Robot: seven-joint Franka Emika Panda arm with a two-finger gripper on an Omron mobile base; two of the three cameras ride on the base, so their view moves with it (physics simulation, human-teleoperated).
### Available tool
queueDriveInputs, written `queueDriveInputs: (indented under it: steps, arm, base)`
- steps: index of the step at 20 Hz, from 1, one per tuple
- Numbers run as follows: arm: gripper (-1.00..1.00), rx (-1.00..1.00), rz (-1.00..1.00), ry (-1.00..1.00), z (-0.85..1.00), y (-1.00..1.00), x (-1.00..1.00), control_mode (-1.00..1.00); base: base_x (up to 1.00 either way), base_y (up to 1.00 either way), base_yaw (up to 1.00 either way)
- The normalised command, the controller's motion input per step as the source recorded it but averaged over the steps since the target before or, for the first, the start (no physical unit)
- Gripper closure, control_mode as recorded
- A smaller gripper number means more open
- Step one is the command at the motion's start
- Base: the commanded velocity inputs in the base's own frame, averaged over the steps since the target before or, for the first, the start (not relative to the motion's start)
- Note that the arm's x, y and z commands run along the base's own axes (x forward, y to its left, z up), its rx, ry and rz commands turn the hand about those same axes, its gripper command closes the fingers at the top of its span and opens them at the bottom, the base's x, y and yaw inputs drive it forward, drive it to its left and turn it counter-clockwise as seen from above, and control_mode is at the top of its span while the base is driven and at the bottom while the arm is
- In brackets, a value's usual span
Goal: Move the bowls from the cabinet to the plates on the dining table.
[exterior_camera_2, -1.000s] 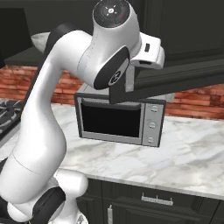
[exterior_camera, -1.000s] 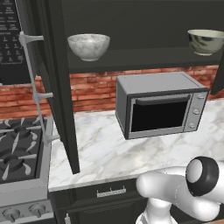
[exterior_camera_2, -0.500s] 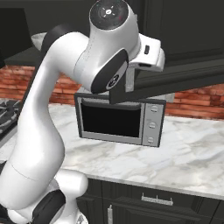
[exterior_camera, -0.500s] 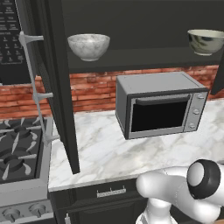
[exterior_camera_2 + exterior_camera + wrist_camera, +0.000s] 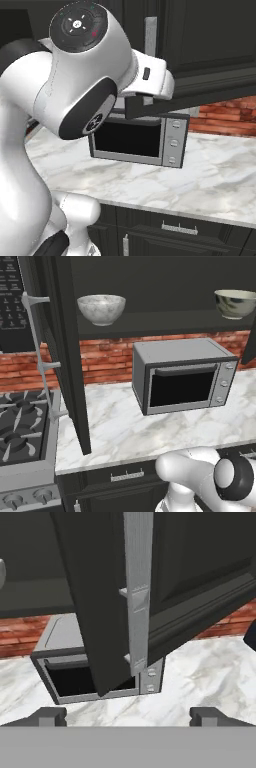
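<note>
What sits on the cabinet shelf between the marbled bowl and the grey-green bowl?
Nothing: in the left base view the shelf runs bare from the marbled bowl to the grey-green bowl. The toaster oven stands below that stretch, on the counter.

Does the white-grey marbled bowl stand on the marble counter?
No, the marbled bowl stands on the cabinet shelf, above the counter.

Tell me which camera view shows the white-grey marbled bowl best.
The left base view: the marbled bowl sits whole and upright on the open cabinet's shelf, above and left of the toaster oven. The hand view catches at most a pale sliver at its left edge, too little to identify. In the right base view the arm blocks that side.
</note>
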Motion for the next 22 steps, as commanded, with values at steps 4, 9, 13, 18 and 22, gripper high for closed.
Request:
queueDriveInputs:
  steps: [4,9,13,18,22]
  arm:
    - [-1.00,0.00,0.00,0.00,0.00,0.56,-0.80,-1.00]
    - [-1.00,0.00,0.00,0.00,0.00,0.54,-0.79,-1.00]
    - [-1.00,0.00,0.00,0.00,0.00,0.61,-0.05,-1.00]
    - [-1.00,0.00,0.00,0.00,0.00,0.61,0.00,-1.00]
    - [-1.00,0.00,0.00,0.00,0.00,0.58,0.04,-1.00]
  base:
    - [0.00,0.00,0.00]
    - [0.00,0.00,0.00]
    - [0.00,0.00,0.00]
    - [0.00,0.00,0.00]
    - [0.00,0.00,0.00]
